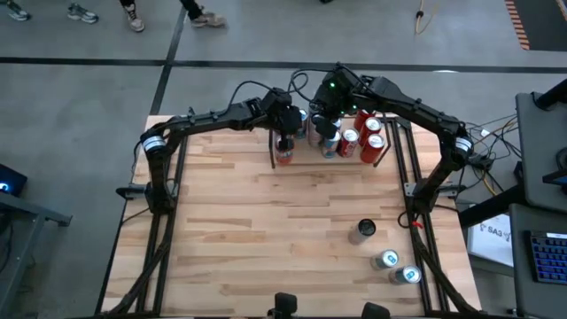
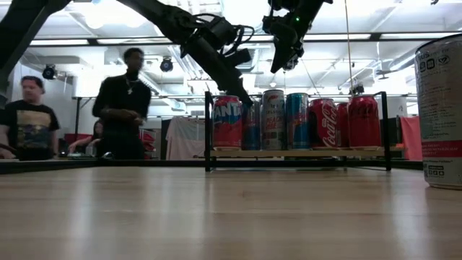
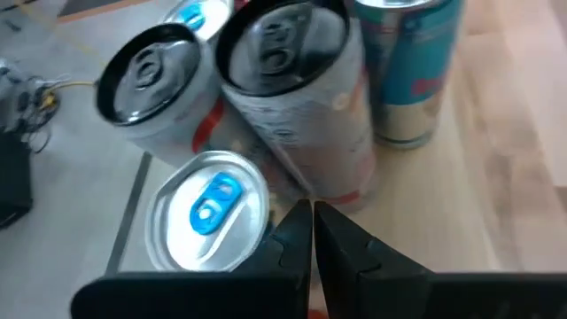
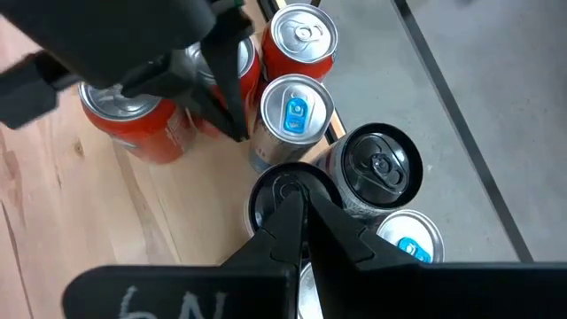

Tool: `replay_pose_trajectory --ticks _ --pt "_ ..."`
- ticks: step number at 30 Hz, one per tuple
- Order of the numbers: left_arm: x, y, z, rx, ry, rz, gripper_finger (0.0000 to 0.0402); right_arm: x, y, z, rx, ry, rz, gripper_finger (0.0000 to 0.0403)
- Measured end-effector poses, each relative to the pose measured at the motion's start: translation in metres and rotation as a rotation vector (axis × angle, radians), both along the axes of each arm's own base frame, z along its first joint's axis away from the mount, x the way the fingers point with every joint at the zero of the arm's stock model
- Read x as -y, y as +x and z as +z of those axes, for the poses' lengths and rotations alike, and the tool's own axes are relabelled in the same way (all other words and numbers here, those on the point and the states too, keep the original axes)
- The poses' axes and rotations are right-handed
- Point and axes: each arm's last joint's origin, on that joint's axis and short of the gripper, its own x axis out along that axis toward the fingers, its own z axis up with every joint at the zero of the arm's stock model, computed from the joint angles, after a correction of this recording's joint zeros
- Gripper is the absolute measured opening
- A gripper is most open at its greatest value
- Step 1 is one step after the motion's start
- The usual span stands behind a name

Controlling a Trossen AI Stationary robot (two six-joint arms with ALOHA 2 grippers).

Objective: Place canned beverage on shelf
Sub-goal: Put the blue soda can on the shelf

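The shelf (image 2: 303, 152), a light-wood board with black rails, stands at the table's far middle and carries several upright cans, among them an orange Fanta can (image 2: 227, 123), a silver can (image 2: 273, 119) and a red Coca-Cola can (image 2: 323, 123). My left gripper (image 3: 312, 217) is shut. It slants down into the left part of the row, beside a silver-topped can with a blue tab (image 3: 208, 208) and a black-topped can (image 3: 283, 44). My right gripper (image 4: 306, 208) is shut and hangs above the cans, over a black-topped can (image 4: 381, 168), holding nothing. My left gripper's shut fingertips (image 3: 297, 221) come slanting down from the table's left side, level with the can tops, between the blue-tab can's rim (image 3: 261, 213) and the black-topped can's wall (image 3: 328, 168). Whether they touch either can, I cannot tell.
Three loose cans (image 1: 365, 230), (image 1: 386, 259), (image 1: 407, 275) stand on the tabletop at the near right; one of them (image 2: 440, 108) looms large at the low view's right edge. The tabletop's middle and left are bare wood (image 1: 266, 230). People (image 2: 126, 101) stand beyond the far edge.
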Motion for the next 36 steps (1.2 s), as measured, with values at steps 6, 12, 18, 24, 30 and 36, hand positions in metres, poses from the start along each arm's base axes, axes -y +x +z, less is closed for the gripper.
replay_pose_trajectory --ticks 6,12,18,24,30,36 --pt "-0.0022 -0.0001 -0.0011 -0.004 0.012 0.03 0.0 0.0 0.0 0.0 0.0 0.0 0.0 0.0009" --pt "-0.0035 -0.0004 -0.001 -0.011 0.031 0.055 0.0 0.0 0.0 0.0 0.001 0.001 -0.002 0.0009" --pt "-0.0074 -0.002 -0.0013 -0.018 0.05 0.087 0.0 0.0 0.0 0.0 0.001 0.002 -0.003 0.0009" --pt "-0.0095 -0.0031 -0.0013 -0.018 0.05 0.092 0.0 0.0 0.0 0.0 0.001 0.002 -0.003 0.0009" --pt "-0.0099 -0.0029 -0.0011 -0.013 0.052 0.093 0.0 0.0 0.0 0.0 0.001 0.002 -0.003 0.0009" --pt "-0.0106 -0.0018 -0.0002 0.003 0.06 0.093 0.0 0.0 0.0 -0.0001 0.001 0.002 -0.003 0.0009"
